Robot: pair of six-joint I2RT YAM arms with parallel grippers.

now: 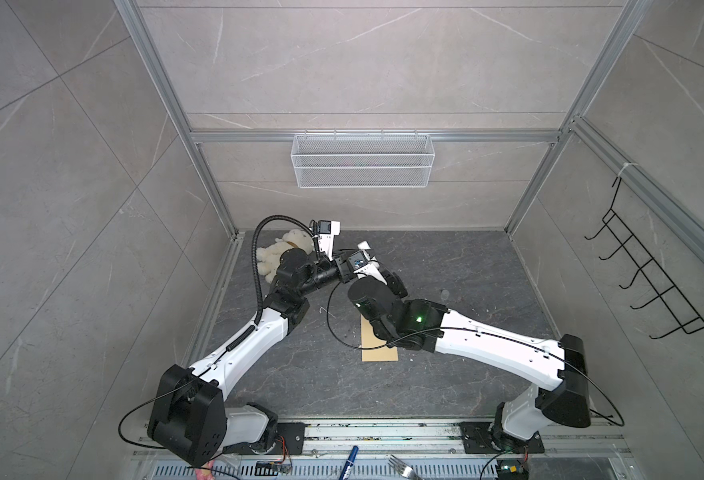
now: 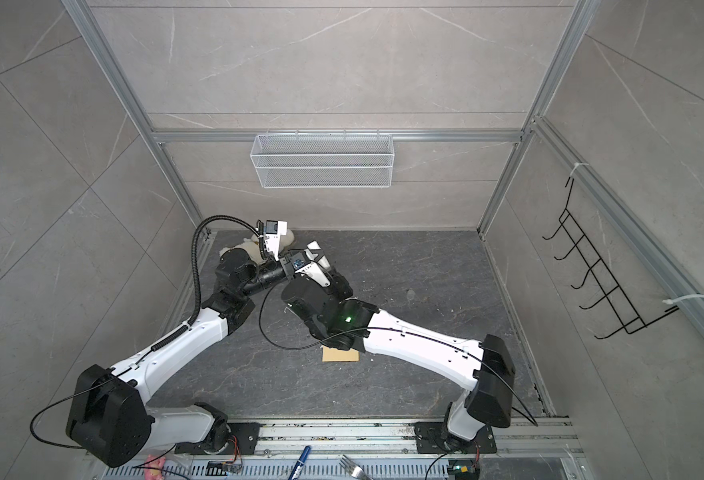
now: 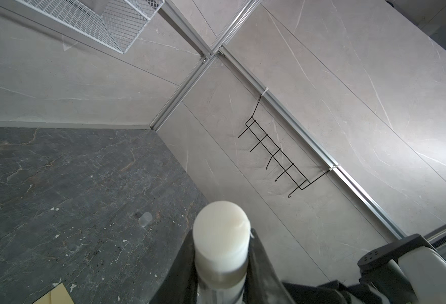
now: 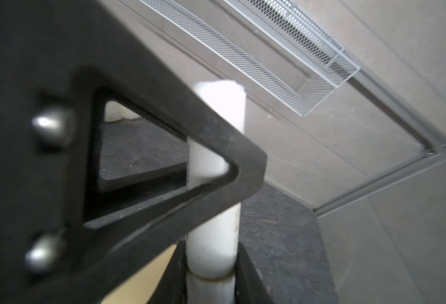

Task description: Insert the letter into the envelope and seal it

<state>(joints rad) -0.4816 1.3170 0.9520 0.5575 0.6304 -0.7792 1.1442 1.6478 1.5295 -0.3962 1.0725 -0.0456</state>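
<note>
Envelope point(image 1: 379, 352) lies flat on the table point(image 1: 466, 266), partly under the right arm point(image 1: 491, 338), while left gripper point(image 3: 221, 252) and right gripper point(image 4: 211, 265) both clamp one glue stick point(image 3: 220, 223); unequal pull may slip and drop it.

A white cylinder point(image 3: 220, 218) sits gripped in the left hand point(image 3: 221, 233) and right hand point(image 4: 211, 263), with a plush toy point(image 1: 267, 257) to their left and a clear cap point(image 1: 445, 295) on the worktop point(image 1: 466, 374) to their right.

Envelope point(image 1: 378, 351) on tabletop point(image 1: 458, 266) beneath right arm point(image 1: 491, 338)

Both arms reach inward, wrists nearly meeting. The left end effector point(image 3: 221, 252) and right end effector point(image 4: 211, 265) each clamp a white stick point(image 3: 220, 223).
</note>
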